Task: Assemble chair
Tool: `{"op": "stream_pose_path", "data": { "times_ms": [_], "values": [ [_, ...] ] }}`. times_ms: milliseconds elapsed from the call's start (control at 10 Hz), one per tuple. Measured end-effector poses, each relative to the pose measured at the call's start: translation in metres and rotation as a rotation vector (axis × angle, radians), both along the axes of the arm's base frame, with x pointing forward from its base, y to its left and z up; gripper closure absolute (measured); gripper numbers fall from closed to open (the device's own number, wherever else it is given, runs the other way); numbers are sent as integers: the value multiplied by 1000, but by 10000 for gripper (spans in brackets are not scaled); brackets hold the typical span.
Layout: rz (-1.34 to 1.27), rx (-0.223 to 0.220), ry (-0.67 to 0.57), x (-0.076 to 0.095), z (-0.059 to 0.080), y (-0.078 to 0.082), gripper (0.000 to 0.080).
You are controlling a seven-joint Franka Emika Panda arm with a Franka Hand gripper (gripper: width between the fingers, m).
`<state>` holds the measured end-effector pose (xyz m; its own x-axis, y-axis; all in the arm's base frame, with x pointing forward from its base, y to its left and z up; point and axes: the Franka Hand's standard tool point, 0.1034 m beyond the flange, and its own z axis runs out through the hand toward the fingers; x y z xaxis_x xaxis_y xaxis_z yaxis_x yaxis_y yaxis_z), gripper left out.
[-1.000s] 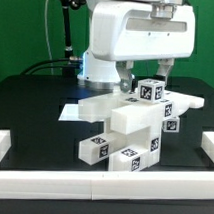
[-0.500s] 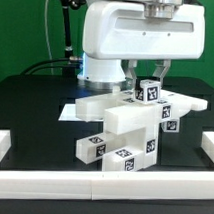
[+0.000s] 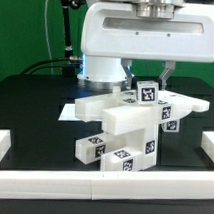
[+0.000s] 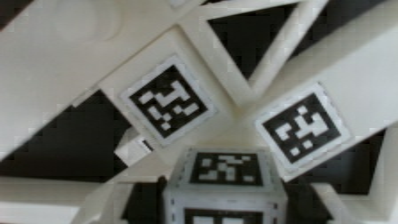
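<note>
A partly built chair lies mid-table, by the near rail. The gripper hangs over the top of the chair, jaws clamped on a small tagged nut that rests on the stacked slabs. The screwing-on step looks to be in hand. Next it calls for the jaws to open and let go of the nut. Open black table lies on the exterior view's left. The near rail and the rail on that view's right bound the room.

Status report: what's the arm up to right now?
End effector shut on nut. Chair partly built beneath it. Nothing seen in the way.
</note>
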<state>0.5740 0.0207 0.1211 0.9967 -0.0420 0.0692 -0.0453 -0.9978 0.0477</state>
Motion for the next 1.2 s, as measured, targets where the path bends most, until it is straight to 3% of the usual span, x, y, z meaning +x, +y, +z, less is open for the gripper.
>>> {"op": "stream_pose_path", "data": {
  "times_ms": [300, 800, 1200],
  "values": [
    [-339, 40, -7, 0, 0, 1, 518],
    [-607, 65, -17, 0, 0, 2, 518],
    [-1010, 143, -13, 4, 0, -4, 517]
  ]
}}
